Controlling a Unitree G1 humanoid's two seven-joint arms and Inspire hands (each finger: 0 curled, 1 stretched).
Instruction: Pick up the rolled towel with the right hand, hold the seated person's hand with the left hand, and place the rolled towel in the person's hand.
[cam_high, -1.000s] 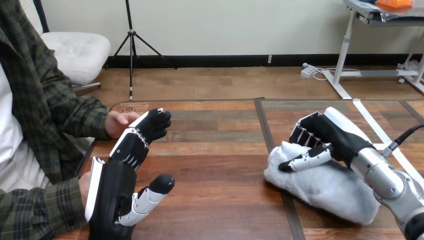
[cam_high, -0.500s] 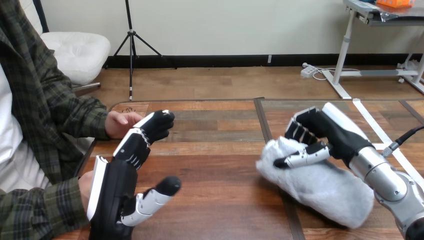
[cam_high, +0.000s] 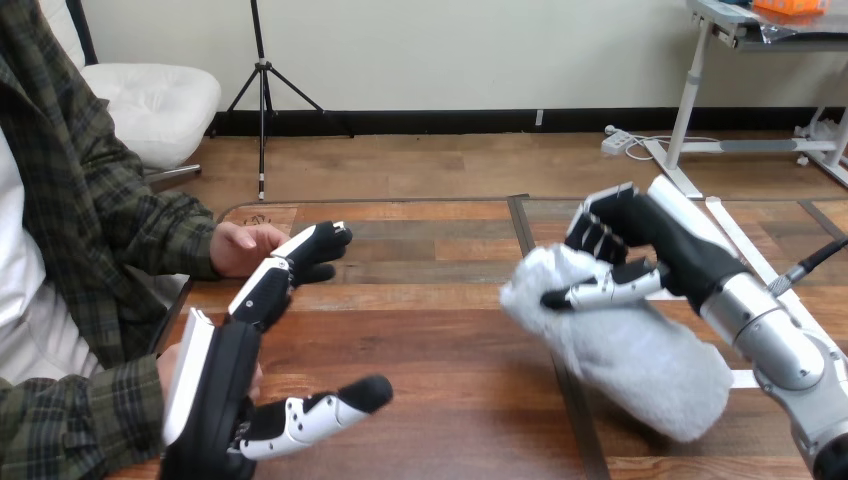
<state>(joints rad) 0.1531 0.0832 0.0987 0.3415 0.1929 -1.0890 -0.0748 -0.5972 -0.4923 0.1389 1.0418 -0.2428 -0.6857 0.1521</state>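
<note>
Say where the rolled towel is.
In the head view's right half, the rolled towel is gripped by the right hand over the wooden table.

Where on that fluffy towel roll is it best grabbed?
Around its girth, near one end, coming from above: the rolled towel is a soft, long bundle, so fingers and thumb can wrap across it. The right hand grips it that way now, near its far end.

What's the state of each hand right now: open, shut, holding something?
Left hand: open, fingers partly bent, not curled round the person's hand by its fingertips.
Right hand: shut on the rolled towel.
</note>
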